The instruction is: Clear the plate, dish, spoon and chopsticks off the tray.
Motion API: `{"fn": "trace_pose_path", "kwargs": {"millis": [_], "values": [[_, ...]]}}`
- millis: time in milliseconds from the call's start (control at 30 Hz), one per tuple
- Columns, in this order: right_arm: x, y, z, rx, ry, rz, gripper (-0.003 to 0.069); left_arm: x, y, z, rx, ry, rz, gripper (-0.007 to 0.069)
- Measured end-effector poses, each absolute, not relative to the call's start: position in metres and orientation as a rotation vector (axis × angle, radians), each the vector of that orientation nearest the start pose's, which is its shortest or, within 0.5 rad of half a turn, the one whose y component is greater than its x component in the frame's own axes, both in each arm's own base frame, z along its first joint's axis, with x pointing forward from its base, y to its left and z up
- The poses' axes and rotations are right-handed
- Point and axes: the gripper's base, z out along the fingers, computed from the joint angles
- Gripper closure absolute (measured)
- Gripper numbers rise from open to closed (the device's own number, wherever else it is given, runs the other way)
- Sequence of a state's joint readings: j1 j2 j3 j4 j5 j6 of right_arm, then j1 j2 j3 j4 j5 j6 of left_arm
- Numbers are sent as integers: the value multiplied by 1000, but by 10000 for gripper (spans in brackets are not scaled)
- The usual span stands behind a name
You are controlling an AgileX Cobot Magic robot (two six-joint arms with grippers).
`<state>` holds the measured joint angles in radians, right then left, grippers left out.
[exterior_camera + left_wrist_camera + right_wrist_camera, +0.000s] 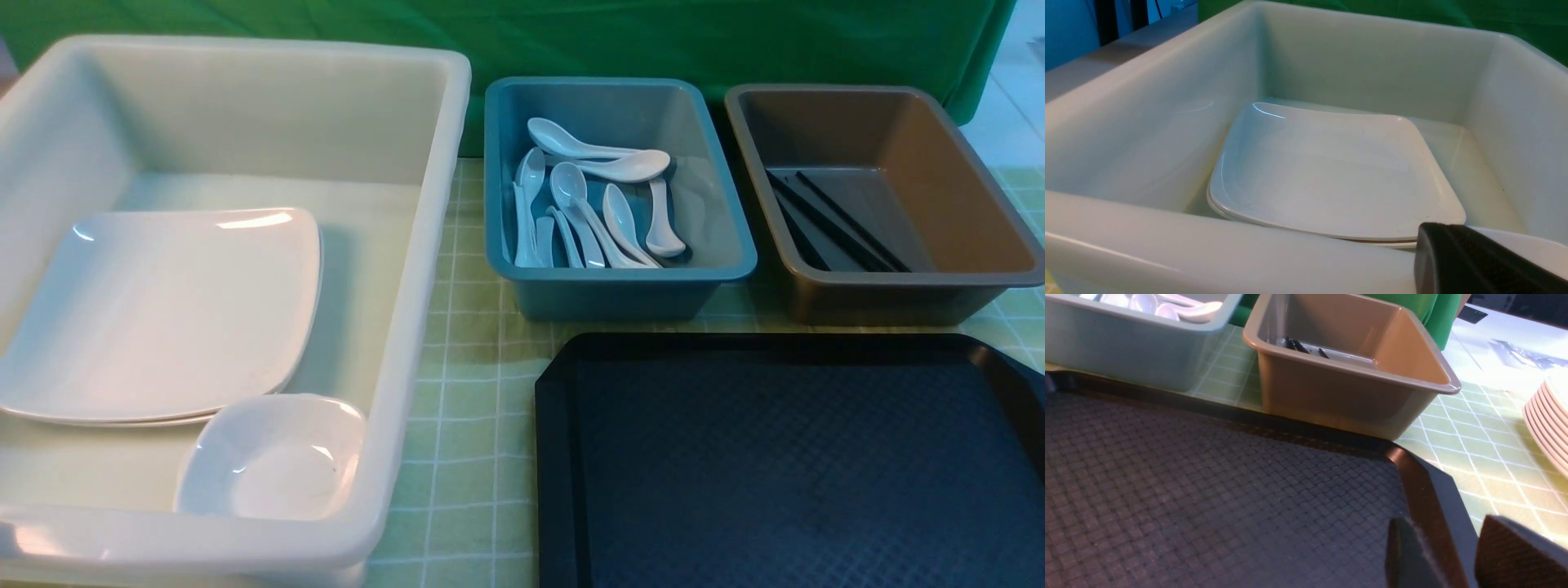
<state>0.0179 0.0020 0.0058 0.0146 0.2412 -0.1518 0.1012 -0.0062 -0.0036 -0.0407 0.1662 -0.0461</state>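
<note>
- The tray (800,465) is lying bare at 5 o'clock in the front view, on the green checked cloth (465,392).
- The plate (163,314) is sitting in the white tub (424,245) at 9 o'clock, stacked on another plate whose rim is just showing beneath it.
- The dish (273,457) is resting in the tub at 7 o'clock, touching the plate's near edge.
- Several white spoons (588,204) are lying heaped in the teal bin (620,282) at 12 o'clock.
- The chopsticks (833,220) are lying in the brown bin (890,278) at 2 o'clock, among other black sticks.
- The left gripper (1474,261) is hanging over the tub's near wall, only one dark finger showing; its jaws are pressed together, gripping nothing.
- The right gripper (1453,555) is hovering over the tray's right rim, its jaws standing partway apart with nothing between them.
- A stack of pale plates (1549,420) is sitting on the cloth beyond the tray in the right wrist view.
</note>
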Motion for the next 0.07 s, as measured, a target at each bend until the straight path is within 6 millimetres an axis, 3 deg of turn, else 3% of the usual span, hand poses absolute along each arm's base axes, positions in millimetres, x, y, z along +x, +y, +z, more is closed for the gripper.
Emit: {"fn": "trace_pose_path", "kwargs": {"millis": [67], "values": [[56,1,189,-137,1728,-85,418,55,5,200,-148,1633,6,636]]}}
